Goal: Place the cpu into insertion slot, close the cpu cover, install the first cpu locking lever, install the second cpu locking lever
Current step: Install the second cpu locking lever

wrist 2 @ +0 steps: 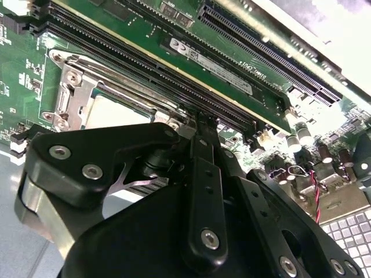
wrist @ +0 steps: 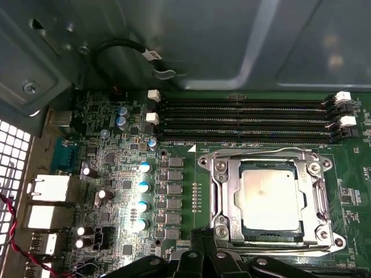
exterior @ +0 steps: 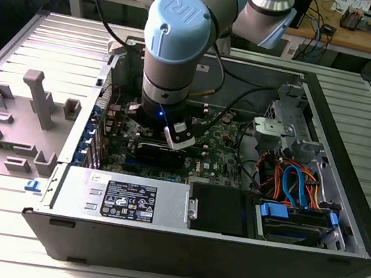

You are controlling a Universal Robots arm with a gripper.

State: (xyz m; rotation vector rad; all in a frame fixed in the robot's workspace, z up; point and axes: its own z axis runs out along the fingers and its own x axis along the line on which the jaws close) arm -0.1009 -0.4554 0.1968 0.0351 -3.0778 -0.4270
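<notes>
Gripper sits low over the motherboard, inside the open computer case, just beside the processor socket. In the exterior view I see the arm reaching straight down into the case, its wrist above the middle of the board.

The cpu lies flat in its socket, silvery top facing up. The cpu cover is down around it, the chip showing through the square window in both wrist views. A thin wire lever runs along the side of the frame nearest the memory slots; I cannot tell whether it is latched. A second wire runs along the opposite side of the frame, next to the gripper, and its state is equally unclear to me.

In the second wrist view the black linkage of the gripper comes together to a narrow tip close to the edge of the socket frame. The fingers are shut; I cannot tell whether they have hold of anything.

Four memory slots lie beyond the socket, white clips at their ends. A row of small capacitors stands beside the socket on the board.
</notes>
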